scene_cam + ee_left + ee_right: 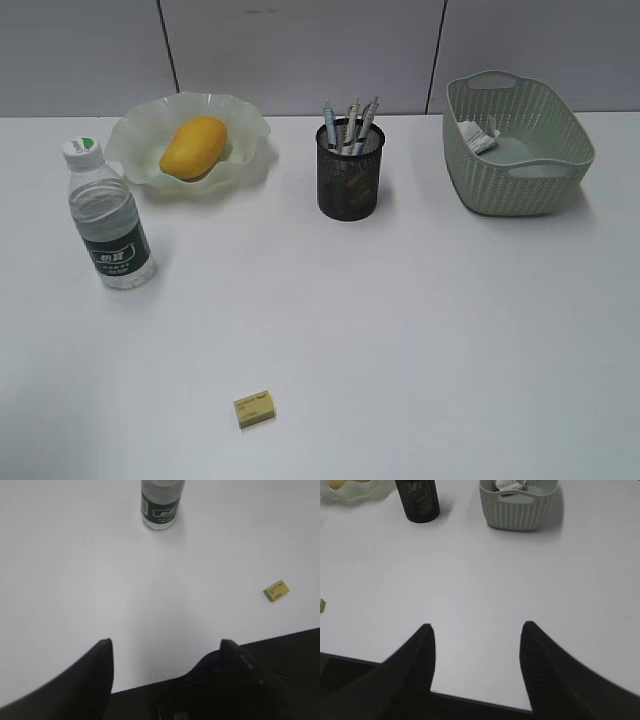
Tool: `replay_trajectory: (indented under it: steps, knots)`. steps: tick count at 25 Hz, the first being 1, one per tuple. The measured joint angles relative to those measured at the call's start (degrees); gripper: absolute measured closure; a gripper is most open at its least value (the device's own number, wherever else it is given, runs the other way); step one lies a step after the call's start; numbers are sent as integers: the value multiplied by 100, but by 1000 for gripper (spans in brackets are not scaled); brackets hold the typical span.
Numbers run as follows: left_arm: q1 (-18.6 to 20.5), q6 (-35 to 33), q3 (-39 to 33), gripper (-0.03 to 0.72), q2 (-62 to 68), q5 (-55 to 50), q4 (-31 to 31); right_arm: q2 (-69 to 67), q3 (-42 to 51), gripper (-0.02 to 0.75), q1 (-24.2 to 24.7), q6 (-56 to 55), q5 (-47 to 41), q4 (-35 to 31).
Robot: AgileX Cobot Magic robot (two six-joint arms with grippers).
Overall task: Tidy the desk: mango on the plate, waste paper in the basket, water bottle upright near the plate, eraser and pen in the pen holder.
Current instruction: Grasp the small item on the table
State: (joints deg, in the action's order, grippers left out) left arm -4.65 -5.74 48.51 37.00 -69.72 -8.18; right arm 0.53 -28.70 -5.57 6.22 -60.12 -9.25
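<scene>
Exterior: small yellow rectangular eraser (254,409) lies alone near the white surface's (420,330) front edge. Left wrist: left gripper (165,647) jaws apart, empty; eraser well ahead-right. Right wrist: right gripper (476,630) apart, empty; eraser at far left edge.

The water bottle (109,220) at about 9 o'clock on the desk (400,330) has a dark green label with white writing, but it is too small to read. Nothing else shows readable words.
</scene>
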Motion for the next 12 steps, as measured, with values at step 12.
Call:
replay_trajectory:
  steps: [12]
  knots:
    - [-643, -586, 1268, 190, 2180, -4, -586, 0, 0, 302, 0, 6, 0, 81]
